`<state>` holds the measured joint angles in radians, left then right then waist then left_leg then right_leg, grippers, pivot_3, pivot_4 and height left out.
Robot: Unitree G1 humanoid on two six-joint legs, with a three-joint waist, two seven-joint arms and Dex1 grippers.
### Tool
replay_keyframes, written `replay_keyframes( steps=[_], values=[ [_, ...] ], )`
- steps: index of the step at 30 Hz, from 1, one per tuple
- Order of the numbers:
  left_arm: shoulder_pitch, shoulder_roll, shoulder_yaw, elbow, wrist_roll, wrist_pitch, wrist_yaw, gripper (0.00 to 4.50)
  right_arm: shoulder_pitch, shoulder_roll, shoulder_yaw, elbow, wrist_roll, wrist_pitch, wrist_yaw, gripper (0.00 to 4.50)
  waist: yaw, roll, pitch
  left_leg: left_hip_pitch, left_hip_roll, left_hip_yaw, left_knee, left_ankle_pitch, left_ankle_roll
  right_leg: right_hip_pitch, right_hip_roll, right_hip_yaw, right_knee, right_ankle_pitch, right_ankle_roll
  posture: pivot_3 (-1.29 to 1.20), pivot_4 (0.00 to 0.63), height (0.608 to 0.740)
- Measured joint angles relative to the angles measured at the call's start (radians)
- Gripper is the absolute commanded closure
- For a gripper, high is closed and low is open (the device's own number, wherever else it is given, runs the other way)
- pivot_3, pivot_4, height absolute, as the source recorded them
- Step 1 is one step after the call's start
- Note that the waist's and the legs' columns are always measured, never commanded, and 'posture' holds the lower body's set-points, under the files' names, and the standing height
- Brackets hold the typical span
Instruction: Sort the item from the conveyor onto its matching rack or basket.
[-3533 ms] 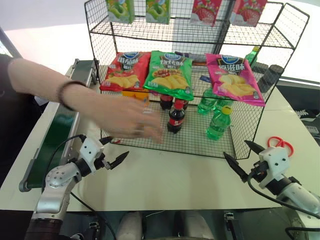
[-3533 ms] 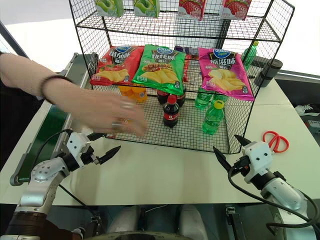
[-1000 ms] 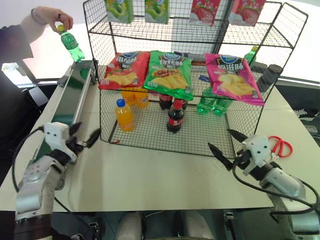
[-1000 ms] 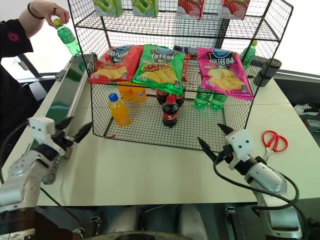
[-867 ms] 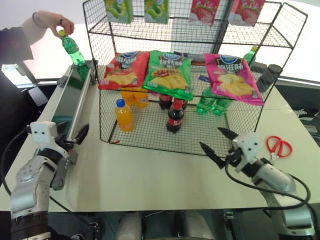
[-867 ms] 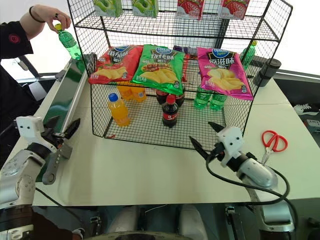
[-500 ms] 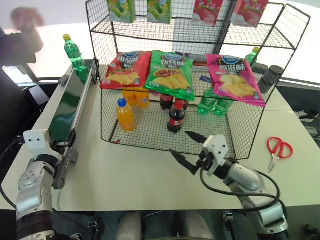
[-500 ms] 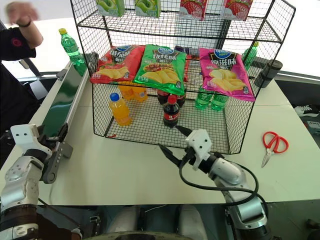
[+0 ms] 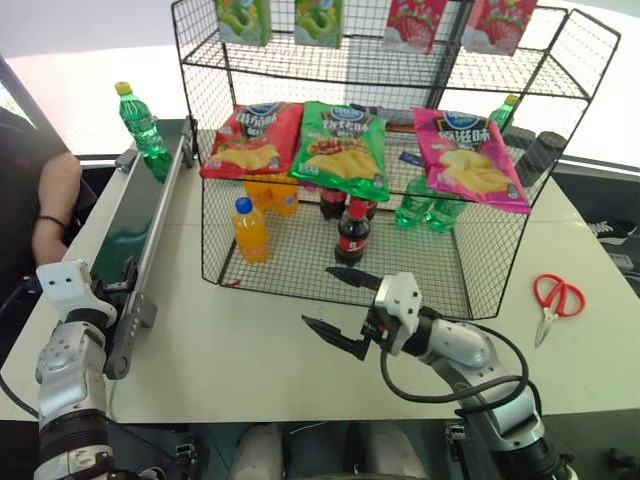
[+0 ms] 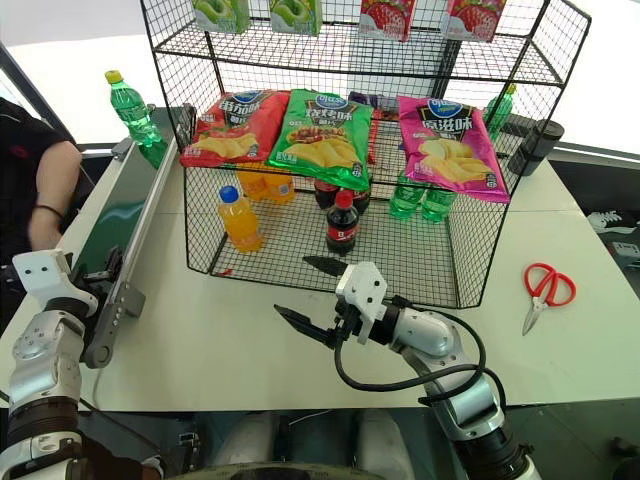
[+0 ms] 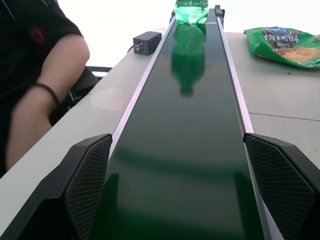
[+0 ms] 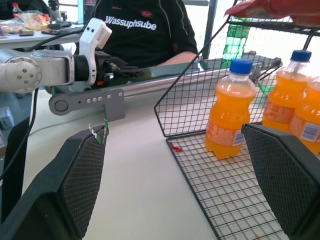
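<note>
Green bottle (image 9: 138, 122) — upright on conveyor (image 9: 130, 225)

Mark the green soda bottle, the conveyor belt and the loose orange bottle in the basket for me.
green soda bottle (image 9: 140, 125): left eye view, on its labelled body.
conveyor belt (image 11: 185, 150): left wrist view, mid belt surface.
orange bottle (image 10: 238, 222): right eye view, on its body.

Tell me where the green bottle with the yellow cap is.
The green bottle stands upright at the conveyor's far end, left of the wire rack.
</note>
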<state>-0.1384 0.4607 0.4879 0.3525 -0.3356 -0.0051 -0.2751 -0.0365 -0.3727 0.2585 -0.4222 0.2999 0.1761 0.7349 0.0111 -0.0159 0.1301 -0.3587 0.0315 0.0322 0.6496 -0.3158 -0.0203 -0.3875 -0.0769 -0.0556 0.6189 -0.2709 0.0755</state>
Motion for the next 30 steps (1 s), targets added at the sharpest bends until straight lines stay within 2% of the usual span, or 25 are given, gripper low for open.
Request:
replay_keyframes(
  steps=[30],
  values=[
    [-0.014,-0.021,0.0,0.002,-0.003,-0.029,0.003,0.0,-0.016,0.008,0.0,0.033,0.001,-0.006,0.029,0.07,-0.003,0.0,0.0,0.0,0.0,0.0,-0.001,0.0,-0.001,-0.001,-0.004,0.0,-0.001,0.0,0.0,0.0,0.15,0.74]
  ],
)
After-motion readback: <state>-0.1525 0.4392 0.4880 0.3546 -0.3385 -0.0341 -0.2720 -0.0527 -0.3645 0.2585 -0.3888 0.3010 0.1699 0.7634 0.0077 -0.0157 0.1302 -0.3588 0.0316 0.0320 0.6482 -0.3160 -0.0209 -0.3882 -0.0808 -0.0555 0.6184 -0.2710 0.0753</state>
